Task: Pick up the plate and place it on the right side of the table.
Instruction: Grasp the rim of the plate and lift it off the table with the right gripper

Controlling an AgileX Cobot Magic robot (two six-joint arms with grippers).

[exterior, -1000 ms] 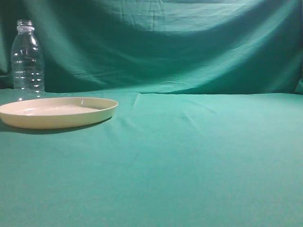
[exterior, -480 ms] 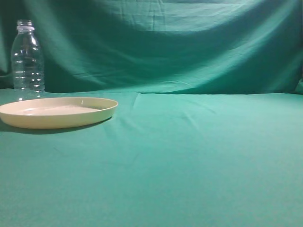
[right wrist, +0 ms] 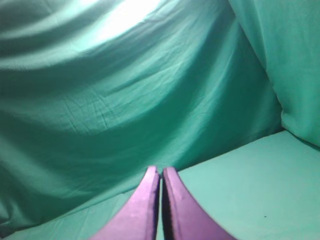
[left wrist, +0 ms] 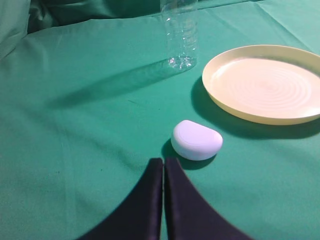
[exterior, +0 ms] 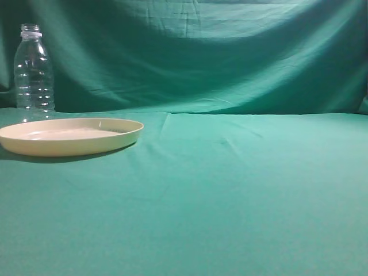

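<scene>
Teal table [exterior: 241,190] (wrinkled cloth): plate [exterior: 70,136], clear bottle [exterior: 33,72], white case [left wrist: 196,140].

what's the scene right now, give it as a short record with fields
plate: cream-yellow plate lying flat on the left of the table, untouched
bottle: clear bottle upright behind the plate
small item: white rounded case on the cloth beside the plate, apart from it
left gripper: left gripper shut, empty, short of the case
right gripper: right gripper shut, empty, facing the backdrop
</scene>
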